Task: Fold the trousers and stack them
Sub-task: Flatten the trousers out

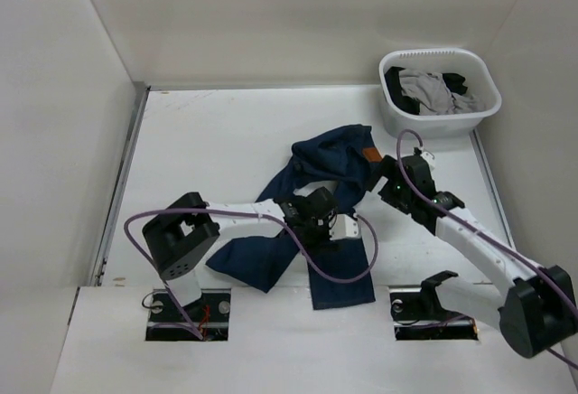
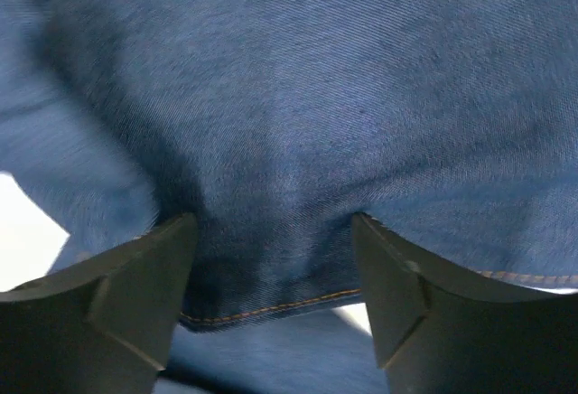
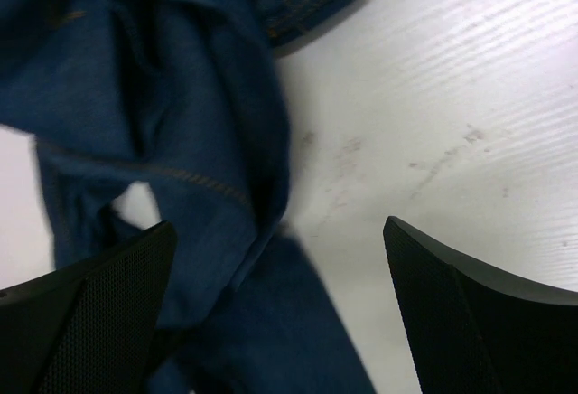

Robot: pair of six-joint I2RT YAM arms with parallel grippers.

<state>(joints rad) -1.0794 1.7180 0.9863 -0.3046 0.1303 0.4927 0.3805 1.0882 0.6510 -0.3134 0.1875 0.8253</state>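
The dark navy jeans (image 1: 330,164) lie crumpled mid-table, with the tan waistband patch (image 1: 370,154) at the far right. One leg runs to the near left and one toward the front edge. My left gripper (image 1: 322,220) is low over the middle of the jeans. In the left wrist view it (image 2: 273,222) is open, and a fold of denim (image 2: 298,123) with an orange-stitched hem lies between the fingers (image 2: 135,295). My right gripper (image 1: 390,186) is open at the jeans' right edge. In the right wrist view it (image 3: 278,227) spans denim (image 3: 172,141) on the left and bare table on the right.
A white laundry basket (image 1: 479,121) stands at the back right and holds a light grey garment (image 1: 433,91) and a black one (image 1: 397,82). White walls enclose the table (image 1: 208,141) on the left, back and right. Purple cables loop from both arms.
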